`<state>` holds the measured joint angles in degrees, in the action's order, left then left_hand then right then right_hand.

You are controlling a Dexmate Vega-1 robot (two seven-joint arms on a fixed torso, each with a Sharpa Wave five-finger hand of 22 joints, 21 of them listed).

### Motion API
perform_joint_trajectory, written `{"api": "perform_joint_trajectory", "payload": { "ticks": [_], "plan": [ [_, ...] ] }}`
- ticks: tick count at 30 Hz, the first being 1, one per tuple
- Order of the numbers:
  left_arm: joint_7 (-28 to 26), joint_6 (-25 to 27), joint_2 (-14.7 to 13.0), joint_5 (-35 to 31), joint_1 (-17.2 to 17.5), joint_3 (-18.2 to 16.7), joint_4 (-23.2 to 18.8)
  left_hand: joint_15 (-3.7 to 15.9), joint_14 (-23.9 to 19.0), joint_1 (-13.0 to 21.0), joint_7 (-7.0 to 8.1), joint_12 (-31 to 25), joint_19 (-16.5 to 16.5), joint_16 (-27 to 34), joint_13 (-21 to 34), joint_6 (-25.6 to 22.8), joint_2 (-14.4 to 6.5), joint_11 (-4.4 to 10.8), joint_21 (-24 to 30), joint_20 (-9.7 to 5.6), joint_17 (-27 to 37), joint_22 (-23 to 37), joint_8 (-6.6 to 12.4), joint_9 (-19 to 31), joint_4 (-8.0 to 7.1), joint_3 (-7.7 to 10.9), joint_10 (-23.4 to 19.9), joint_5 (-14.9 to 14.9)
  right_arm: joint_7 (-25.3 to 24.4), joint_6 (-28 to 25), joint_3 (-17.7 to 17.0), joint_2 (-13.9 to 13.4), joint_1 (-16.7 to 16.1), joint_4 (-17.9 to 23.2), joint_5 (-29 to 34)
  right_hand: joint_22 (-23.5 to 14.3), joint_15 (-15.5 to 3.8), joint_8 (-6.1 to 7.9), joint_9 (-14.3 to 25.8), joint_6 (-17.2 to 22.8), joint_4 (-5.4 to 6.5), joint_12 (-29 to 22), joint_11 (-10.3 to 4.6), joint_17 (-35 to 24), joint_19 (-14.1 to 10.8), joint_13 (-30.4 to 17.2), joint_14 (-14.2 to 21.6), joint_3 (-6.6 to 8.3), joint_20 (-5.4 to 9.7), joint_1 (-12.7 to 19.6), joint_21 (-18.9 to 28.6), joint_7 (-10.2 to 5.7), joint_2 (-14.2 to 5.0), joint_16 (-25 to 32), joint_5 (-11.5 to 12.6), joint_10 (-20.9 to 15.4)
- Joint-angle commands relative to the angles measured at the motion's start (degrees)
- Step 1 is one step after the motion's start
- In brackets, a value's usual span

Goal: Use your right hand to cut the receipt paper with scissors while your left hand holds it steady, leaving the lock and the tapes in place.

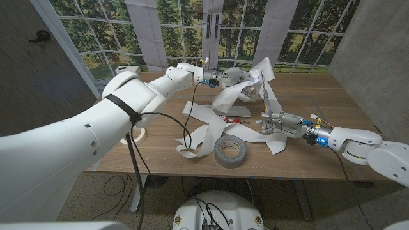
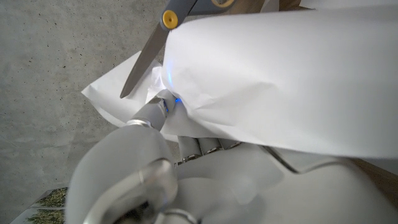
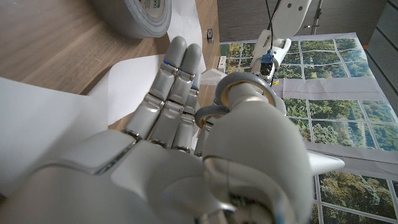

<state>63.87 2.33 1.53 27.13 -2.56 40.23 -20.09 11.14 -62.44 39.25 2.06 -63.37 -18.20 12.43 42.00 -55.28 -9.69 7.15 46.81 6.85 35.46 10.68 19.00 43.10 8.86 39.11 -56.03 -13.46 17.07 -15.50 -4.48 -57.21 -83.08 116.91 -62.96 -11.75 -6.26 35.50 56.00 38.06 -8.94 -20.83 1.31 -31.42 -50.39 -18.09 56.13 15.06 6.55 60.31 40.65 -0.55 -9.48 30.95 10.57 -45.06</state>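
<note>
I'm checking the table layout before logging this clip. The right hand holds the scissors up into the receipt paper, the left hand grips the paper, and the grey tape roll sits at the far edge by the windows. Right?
Not quite. The grey tape roll lies near the table's front edge, on the robot's side, as the head view shows. The rest holds: the right hand holds the scissors up into the receipt paper, which the left hand grips.
</note>
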Motion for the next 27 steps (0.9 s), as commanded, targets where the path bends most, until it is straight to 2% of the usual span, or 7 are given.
{"api": "perform_joint_trajectory", "payload": {
  "ticks": [1, 12, 27],
  "plan": [
    [-0.7, 0.6, 0.1, -0.2, 0.5, 0.4, -0.9, 1.05, -0.1, 0.4, -3.78, -0.4, 0.2, 0.0, 0.1, -5.6, -0.3, 0.03, 0.0, 0.01, 0.1, 0.1, 9.11, 3.1, 0.02, 0.35, 0.3, 0.3, -2.2, 0.1, -1.7, 1.3, -1.9, 1.1, -1.4, -0.3, -6.83, -0.29, -0.4, 0.5, 0.17, -1.2, -6.58, -1.0, -0.9, -1.4, 3.7, 0.67, 1.61, 1.4, 1.1, -0.21, -0.09, 0.6, 0.1, -7.5],
    [-0.1, 0.3, 0.0, 0.0, 0.3, 0.2, -0.1, 0.96, -0.1, 0.3, -3.75, -0.8, 0.3, -0.2, 0.2, -5.7, -0.2, 0.03, -0.1, 0.01, -0.1, 0.1, 8.96, 2.9, -0.08, 0.32, 0.4, 0.3, -0.9, -0.1, -2.1, 2.0, -2.1, 0.4, -2.4, -0.3, -6.65, -0.36, -0.8, 0.9, 0.48, -1.6, -6.23, -1.2, -0.8, -2.7, 3.3, 0.95, 1.68, 1.5, 2.0, -0.17, 0.12, -0.4, 0.1, -7.0],
    [1.1, 0.6, -1.0, 1.4, 1.2, -1.6, 0.0, 0.87, 0.8, -0.3, -3.18, -1.0, 0.3, -0.3, 0.6, -4.8, -0.4, 0.19, -0.1, 0.02, 0.3, 0.0, 9.11, 3.7, -0.68, 0.25, 1.5, 0.4, 1.9, -0.4, -1.4, 1.0, -0.3, 0.0, -2.5, -0.3, -6.63, -0.39, -0.9, 0.9, 0.81, -2.0, -6.18, -1.6, -0.4, -4.0, 3.4, 1.08, 1.59, 1.3, 2.8, -0.19, 0.36, -1.0, 0.0, -6.7]
  ]
}}
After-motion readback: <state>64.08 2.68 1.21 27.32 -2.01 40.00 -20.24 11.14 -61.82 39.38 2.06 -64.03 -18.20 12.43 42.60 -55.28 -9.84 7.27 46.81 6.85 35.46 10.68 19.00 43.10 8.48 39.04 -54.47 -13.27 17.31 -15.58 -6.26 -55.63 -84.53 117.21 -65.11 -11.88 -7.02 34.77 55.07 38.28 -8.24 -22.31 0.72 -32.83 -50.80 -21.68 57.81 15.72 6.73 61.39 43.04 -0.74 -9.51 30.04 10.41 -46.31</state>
